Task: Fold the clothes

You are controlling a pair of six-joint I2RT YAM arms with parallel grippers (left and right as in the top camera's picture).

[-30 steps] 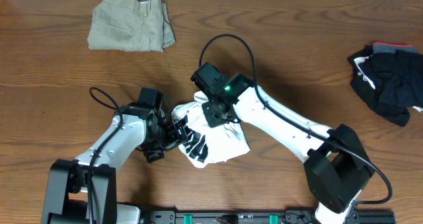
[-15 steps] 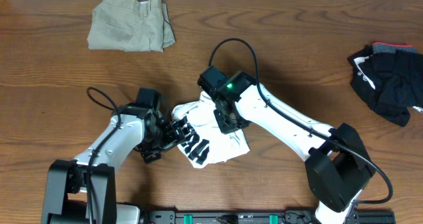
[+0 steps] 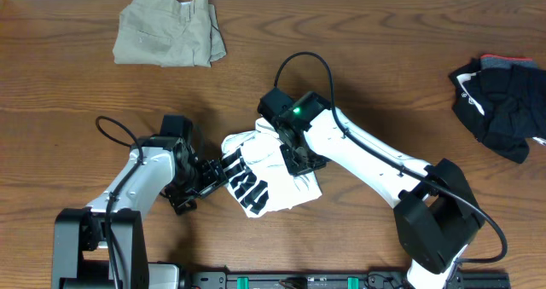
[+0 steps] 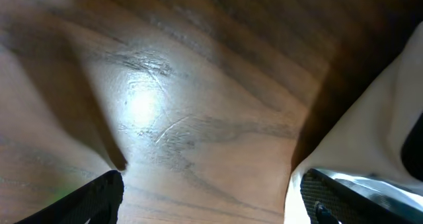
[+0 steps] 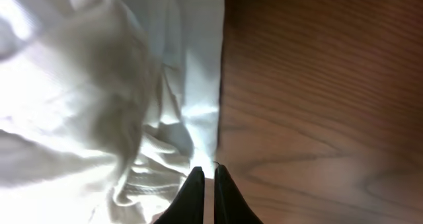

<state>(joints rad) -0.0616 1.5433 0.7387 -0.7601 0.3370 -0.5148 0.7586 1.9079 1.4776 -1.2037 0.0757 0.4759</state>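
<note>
**Overhead and wrist views.** The table shows bare wood across its middle and right, so there is open room on every side of the crumpled white T-shirt, which lies near the front edge at centre. Khaki trousers rest at the far edge on the left. A black bundle sits at the right edge. Both are well apart from the shirt. We see the left jaws spread wide over bare wood just beside the shirt's left border, holding nothing. The right jaws are almost together above a straight edge of the shirt, with open wood alongside.
</note>
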